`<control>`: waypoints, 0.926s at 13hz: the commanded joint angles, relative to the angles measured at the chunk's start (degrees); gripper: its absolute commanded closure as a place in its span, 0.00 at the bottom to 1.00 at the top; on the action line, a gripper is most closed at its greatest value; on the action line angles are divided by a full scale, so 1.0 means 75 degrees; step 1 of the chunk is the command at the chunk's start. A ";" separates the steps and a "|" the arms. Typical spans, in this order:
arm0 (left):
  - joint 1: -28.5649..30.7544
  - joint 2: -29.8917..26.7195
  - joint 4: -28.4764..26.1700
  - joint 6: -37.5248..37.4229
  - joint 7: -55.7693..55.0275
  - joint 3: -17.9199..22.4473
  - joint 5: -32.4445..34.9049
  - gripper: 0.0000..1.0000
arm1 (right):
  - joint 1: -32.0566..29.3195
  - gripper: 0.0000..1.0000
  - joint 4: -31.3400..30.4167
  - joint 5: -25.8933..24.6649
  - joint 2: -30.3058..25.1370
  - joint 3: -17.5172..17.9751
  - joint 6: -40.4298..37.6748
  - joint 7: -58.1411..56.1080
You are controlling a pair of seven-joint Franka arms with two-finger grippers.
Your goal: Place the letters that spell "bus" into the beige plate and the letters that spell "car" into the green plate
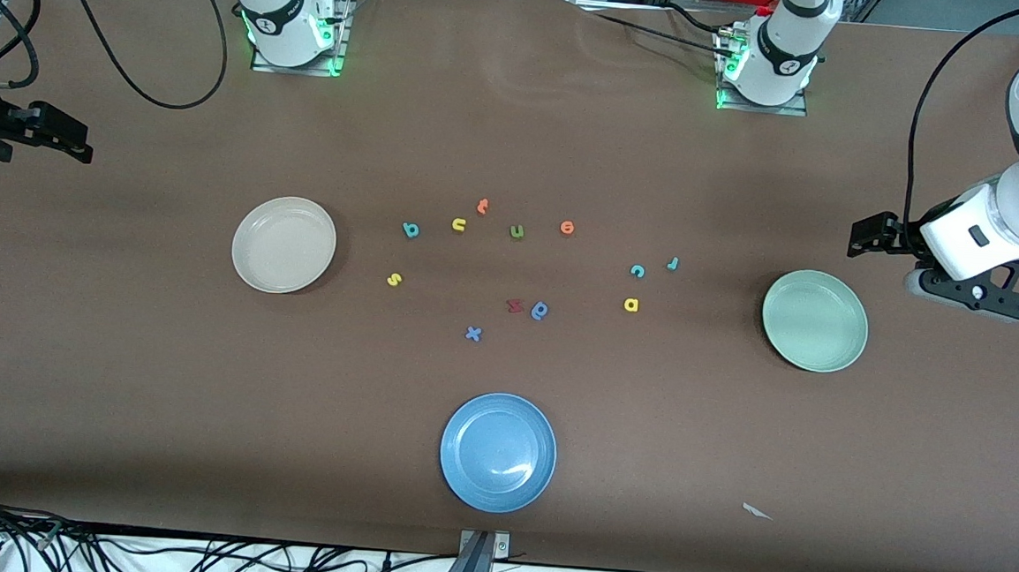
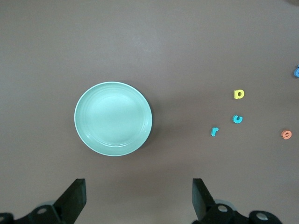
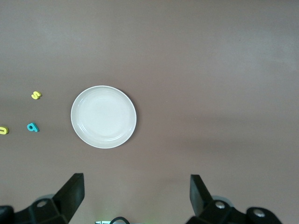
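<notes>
Six wanted letters lie scattered between the beige plate (image 1: 284, 245) and green plate (image 1: 814, 321), both grippers (image 2: 138, 198) (image 3: 135, 198) wide open, empty; lookalike green u (image 1: 516, 231) risks mix-up.

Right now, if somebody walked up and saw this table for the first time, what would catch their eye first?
Probably the three plates: a beige plate toward the right arm's end, a green plate toward the left arm's end, and a blue plate nearest the front camera. Between the beige and green ones lies a loose scatter of tiny bright foam letters, none on a plate. Each arm's open claw hangs out at its own end of the table, the left claw, the right claw.
</notes>
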 commanded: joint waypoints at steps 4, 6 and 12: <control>0.0031 0.0051 -0.0026 -0.0069 0.0200 0.0011 -0.0236 0.01 | -0.0002 0.00 0.0077 0.0204 0.0039 -0.0002 -0.0114 0.0090; 0.0031 0.0086 -0.0014 -0.0069 0.0200 0.0011 -0.0236 0.00 | -0.0002 0.00 0.0077 0.0204 0.0039 -0.0002 -0.0138 0.0090; 0.0019 0.0145 -0.0003 -0.0069 0.0200 0.0011 -0.0236 0.00 | -0.0002 0.00 0.0077 0.0204 0.0039 -0.0002 -0.0138 0.0079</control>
